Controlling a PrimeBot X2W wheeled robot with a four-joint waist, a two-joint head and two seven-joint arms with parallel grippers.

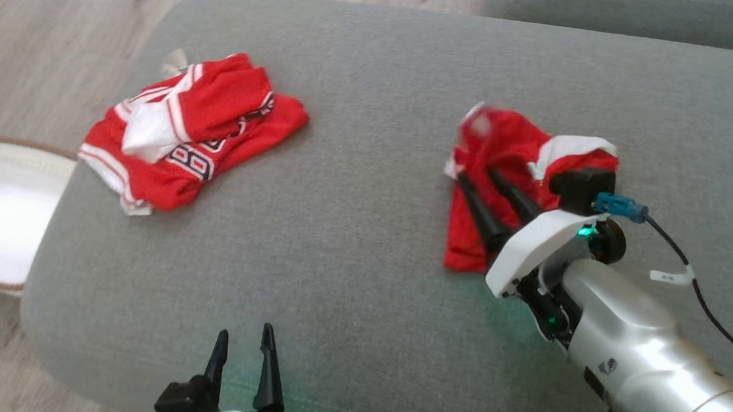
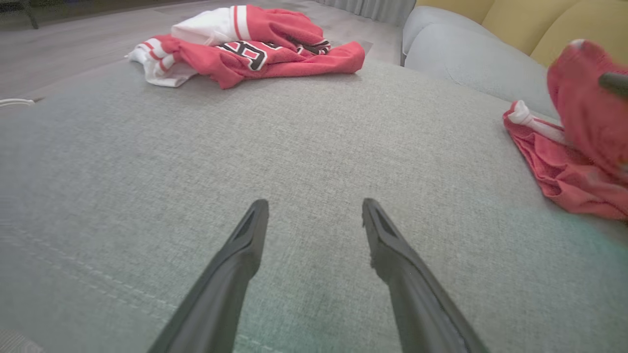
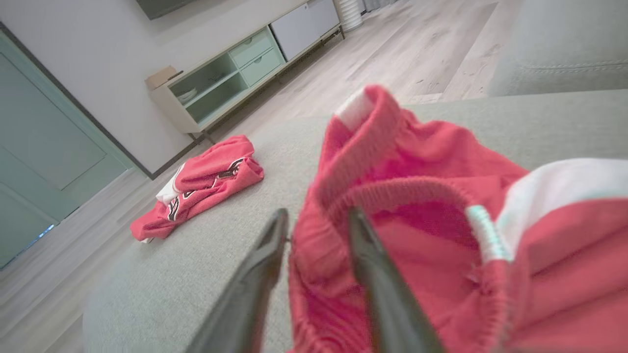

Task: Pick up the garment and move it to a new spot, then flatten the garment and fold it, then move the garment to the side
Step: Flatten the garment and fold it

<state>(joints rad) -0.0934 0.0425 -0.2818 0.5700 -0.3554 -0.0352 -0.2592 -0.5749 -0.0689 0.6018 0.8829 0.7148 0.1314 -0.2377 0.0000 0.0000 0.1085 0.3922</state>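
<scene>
The red garment [image 1: 513, 143] lies crumpled toward the right edge of the grey cushion [image 1: 369, 232]. My right gripper [image 3: 318, 220] has the elastic waistband between half-parted fingers; whether they pinch it I cannot tell. The cloth looks soft, light and floppy, so I judge the waistband the best hold. My left gripper [image 1: 243, 331] stands wide and empty.

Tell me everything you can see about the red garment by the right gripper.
The red garment looks like soft knit shorts, with a gathered elastic waistband and a white panel. It lies crumpled on the right side of the grey cushion, with one waistband edge raised and blurred. The right gripper has a finger on either side of a waistband fold. I cannot tell whether they pinch it.
</scene>
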